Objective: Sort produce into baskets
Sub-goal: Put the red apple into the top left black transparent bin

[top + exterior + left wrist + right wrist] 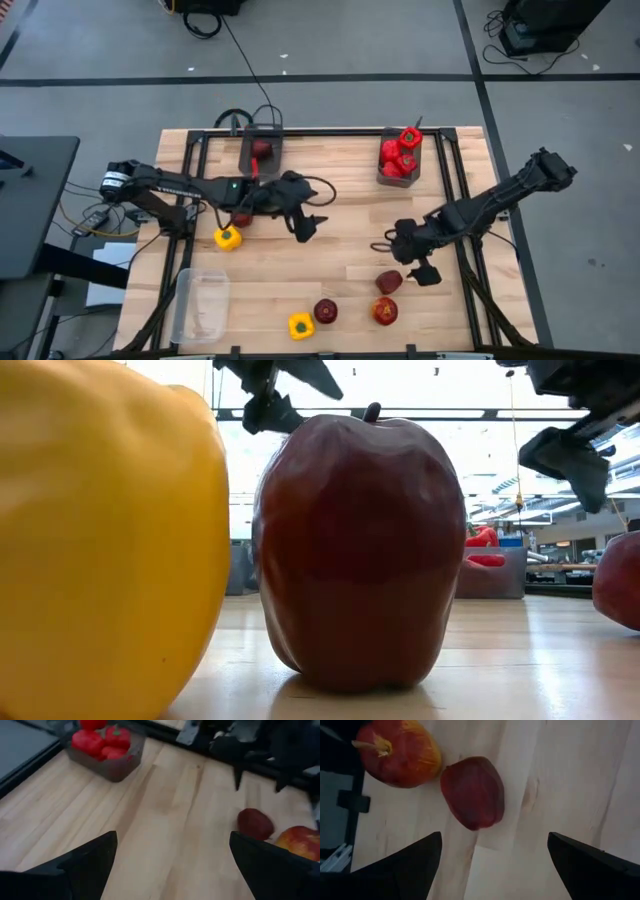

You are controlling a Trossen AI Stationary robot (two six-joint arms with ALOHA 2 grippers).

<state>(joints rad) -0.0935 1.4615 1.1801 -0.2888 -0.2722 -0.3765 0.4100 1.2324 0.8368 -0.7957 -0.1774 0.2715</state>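
Standing upright, maroon apple [360, 550], stem up

Table [340, 240] pale wood, slightly shiny (visible grain); maroon apple [360, 550] waxy-smooth, dimpled; tub [200, 305] clear plastic.

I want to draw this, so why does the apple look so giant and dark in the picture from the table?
In the low view the dark red apple sits right by the camera with bright room light behind it, so it looks huge and shaded. In the high view the same apple is small and evenly lit.
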